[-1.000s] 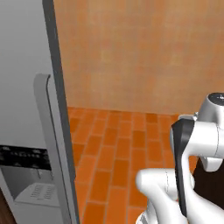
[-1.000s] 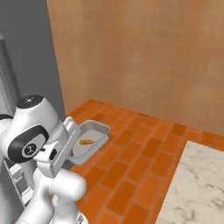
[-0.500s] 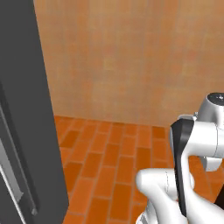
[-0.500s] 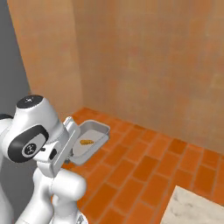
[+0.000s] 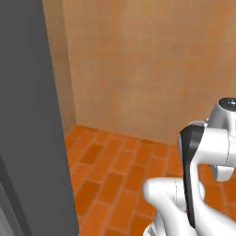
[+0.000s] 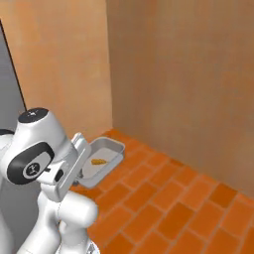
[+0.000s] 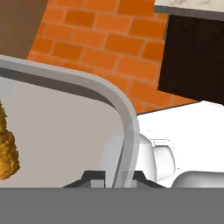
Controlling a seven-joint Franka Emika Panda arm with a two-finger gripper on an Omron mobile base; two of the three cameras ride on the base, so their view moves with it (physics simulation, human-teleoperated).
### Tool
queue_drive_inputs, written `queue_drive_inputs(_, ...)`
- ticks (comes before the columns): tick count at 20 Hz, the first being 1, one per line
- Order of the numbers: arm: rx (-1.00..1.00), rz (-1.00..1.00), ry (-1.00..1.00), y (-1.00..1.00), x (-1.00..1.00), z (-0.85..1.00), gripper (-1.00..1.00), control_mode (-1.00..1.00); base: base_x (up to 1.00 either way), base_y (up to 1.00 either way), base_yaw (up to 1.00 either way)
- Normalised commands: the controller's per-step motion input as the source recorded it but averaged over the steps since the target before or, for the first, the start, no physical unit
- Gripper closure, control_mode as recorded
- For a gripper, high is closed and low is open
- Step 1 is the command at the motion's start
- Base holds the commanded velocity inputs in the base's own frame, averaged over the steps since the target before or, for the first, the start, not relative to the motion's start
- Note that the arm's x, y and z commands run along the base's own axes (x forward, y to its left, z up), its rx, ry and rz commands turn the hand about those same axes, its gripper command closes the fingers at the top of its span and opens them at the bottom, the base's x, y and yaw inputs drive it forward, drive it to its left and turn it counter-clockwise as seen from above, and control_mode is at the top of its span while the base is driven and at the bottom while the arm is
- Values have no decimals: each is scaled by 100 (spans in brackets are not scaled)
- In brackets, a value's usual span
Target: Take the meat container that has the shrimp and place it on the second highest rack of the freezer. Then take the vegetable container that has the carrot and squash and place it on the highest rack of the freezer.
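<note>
The claw (image 7: 113,175) is closed on the rim of the grey tray (image 7: 65,127), its tips pinching the wall from both sides. An orange shrimp (image 7: 6,151) lies inside. The tray (image 6: 101,158) hangs above the brick floor (image 6: 163,208), beside the grey freezer (image 5: 27,129).

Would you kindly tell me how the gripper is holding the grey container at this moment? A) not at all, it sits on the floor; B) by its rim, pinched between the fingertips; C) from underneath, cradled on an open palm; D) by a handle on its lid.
B: in the hand view the gripper has its fingertips closed on the rim of the grey container, and the right base view shows the container carried above the brick floor.
</note>
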Motion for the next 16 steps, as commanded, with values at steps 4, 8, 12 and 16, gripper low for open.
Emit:
queue_drive_inputs(4, 0, 0, 0, 0, 0, 0, 100, 100, 5, -5, 93)
queue_drive_inputs(8, 0, 0, 0, 0, 0, 0, 100, 100, 0, -19, 89)
queue_drive_inputs(12, 0, 0, 0, 0, 0, 0, 100, 100, 6, -32, 83)
queue_drive_inputs(16, 0, 0, 0, 0, 0, 0, 100, 100, 15, -26, 83)
